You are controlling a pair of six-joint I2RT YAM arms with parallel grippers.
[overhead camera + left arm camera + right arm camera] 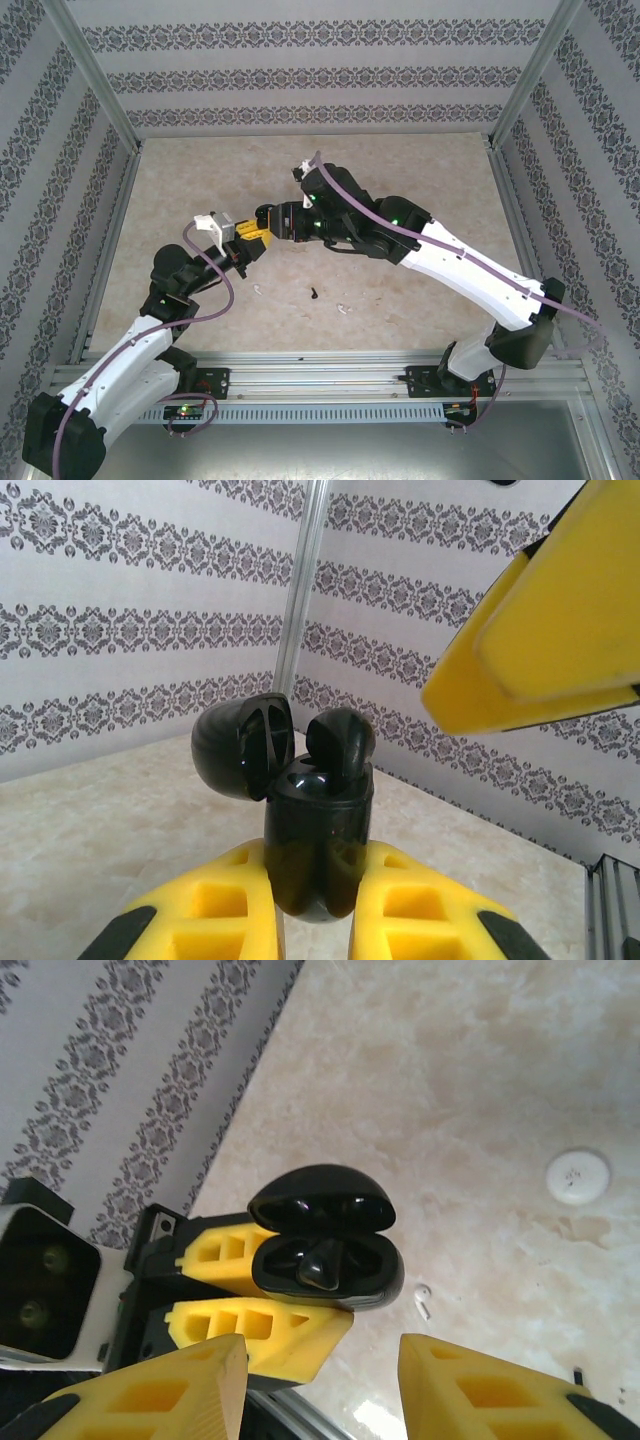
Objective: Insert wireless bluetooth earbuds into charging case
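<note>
Case [318, 825] with black earbud [340, 742] in it sits clamped in the left tool [314, 912]; the right tool [320, 1390], jaws parted and empty, hovers just beside.

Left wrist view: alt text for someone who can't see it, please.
An open black charging case stands clamped between the left gripper's fingers, lid hinged back to the left, a black earbud poking up from it. A yellow finger of the other arm hangs at upper right.

One open black charging case [378, 1272], centre frame, holding one seated black earbud [322, 1263]. One white round case [578, 1176], right. Overhead, lower centre: one loose black earbud [314, 293] and two white ones, left white earbud [257, 290] and right white earbud [343, 308].
</note>
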